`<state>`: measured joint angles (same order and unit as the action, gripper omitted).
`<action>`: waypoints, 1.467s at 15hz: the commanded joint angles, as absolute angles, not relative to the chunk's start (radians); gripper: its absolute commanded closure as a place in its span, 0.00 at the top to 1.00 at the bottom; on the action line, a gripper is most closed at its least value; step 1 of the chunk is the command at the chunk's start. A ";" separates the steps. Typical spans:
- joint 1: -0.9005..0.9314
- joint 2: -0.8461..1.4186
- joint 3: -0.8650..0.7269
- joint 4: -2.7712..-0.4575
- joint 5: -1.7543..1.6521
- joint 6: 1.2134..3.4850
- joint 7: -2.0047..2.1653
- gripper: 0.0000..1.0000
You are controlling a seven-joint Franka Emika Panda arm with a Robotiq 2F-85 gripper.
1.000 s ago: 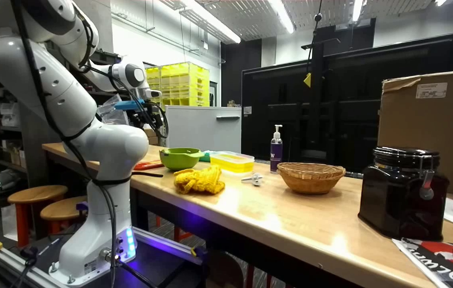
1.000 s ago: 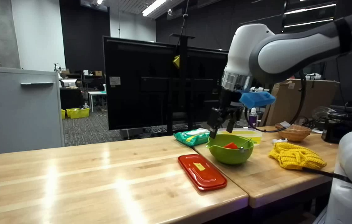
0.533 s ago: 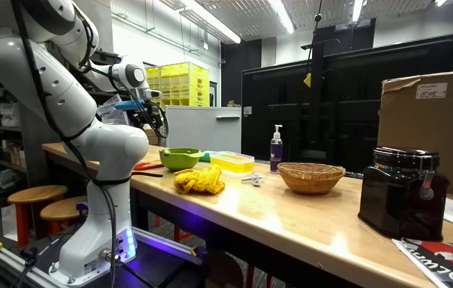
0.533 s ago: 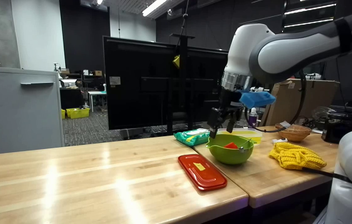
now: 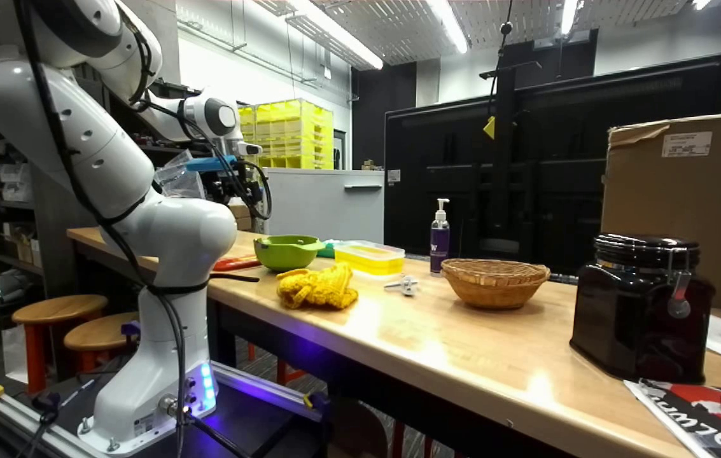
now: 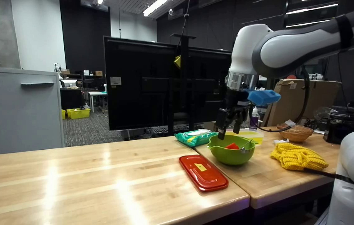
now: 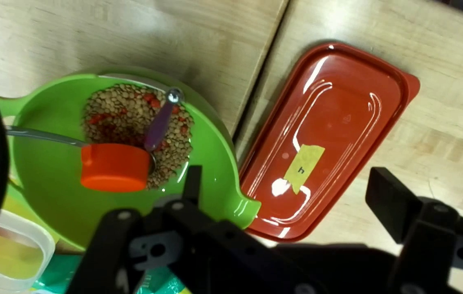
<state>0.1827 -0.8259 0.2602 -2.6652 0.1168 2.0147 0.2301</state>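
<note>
My gripper [image 6: 229, 132] is open with nothing between its fingers, low over the back rim of a green bowl [image 6: 231, 156]. In the wrist view one finger [image 7: 192, 183] lies over the bowl and the other finger [image 7: 392, 204] over the table. The bowl holds lentil-like grains [image 7: 117, 102] with red bits, an orange measuring cup [image 7: 115, 167] with a metal handle, and a purple-handled utensil [image 7: 159, 126]. A red lid [image 7: 337, 106] with a yellow tape label [image 7: 307, 163] lies flat beside the bowl. The gripper's tips are hidden in an exterior view showing the arm's blue part [image 5: 210, 164].
A green wipes pack [image 6: 192, 137] and a clear container of yellow [image 5: 370, 259] stand behind the bowl. A yellow knitted cloth [image 5: 315, 286], a pump bottle [image 5: 439, 245], a wicker basket [image 5: 494, 292] and a black jar [image 5: 640, 318] stand farther along the table.
My gripper has shifted slightly to the right in both exterior views over the last half second, remaining open. The bowl, lid and other objects have not moved.
</note>
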 commanded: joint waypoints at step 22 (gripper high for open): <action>0.117 -1.039 0.092 -2.598 -0.079 1.408 0.029 1.00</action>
<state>0.1335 -1.0266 0.1091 -2.6024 -0.0614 1.4396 0.0601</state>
